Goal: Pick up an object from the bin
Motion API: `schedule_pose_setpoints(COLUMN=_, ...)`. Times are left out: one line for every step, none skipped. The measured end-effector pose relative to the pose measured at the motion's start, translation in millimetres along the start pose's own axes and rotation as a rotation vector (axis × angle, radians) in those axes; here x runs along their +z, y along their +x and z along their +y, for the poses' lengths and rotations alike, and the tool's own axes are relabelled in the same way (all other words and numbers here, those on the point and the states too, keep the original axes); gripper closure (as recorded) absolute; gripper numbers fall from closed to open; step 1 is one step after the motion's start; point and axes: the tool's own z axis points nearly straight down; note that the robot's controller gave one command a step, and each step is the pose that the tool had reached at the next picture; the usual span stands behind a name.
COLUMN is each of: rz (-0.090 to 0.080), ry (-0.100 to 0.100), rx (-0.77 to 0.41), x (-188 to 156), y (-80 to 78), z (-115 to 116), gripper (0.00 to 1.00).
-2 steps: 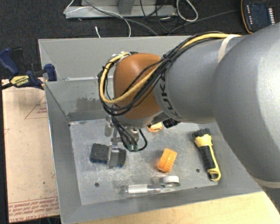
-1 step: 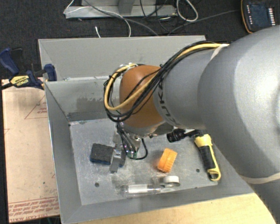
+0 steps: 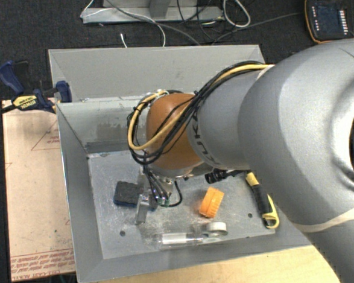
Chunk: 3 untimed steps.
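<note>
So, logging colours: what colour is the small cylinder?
Orange; the cylinder shows best in the camera view.

You've got the grey metal bin (image 3: 78, 193) here: on its floor a dark block (image 3: 126, 194) sits left and an orange cylinder (image 3: 211, 202) near the middle. A yellow-and-black handled tool (image 3: 263, 203) lies right, with a clear tube (image 3: 181, 238) along the near edge.

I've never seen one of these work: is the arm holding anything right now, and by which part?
It cannot be told. The gripper is low, right beside a dark grey block, but no hold on it shows.
</note>
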Motion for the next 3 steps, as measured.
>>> schedule_pose_setpoints(rz=0.008, ry=0.003, rx=0.201, x=-2, y=5.4, z=-7, gripper=1.00)
schedule_pose_setpoints(rz=0.008, ry=0.003, rx=0.201, x=-2, y=5.4, z=-7, gripper=1.00)
schedule_pose_setpoints(rz=0.013, ry=0.007, rx=0.201, x=-13, y=7.1, z=-8, gripper=1.00)
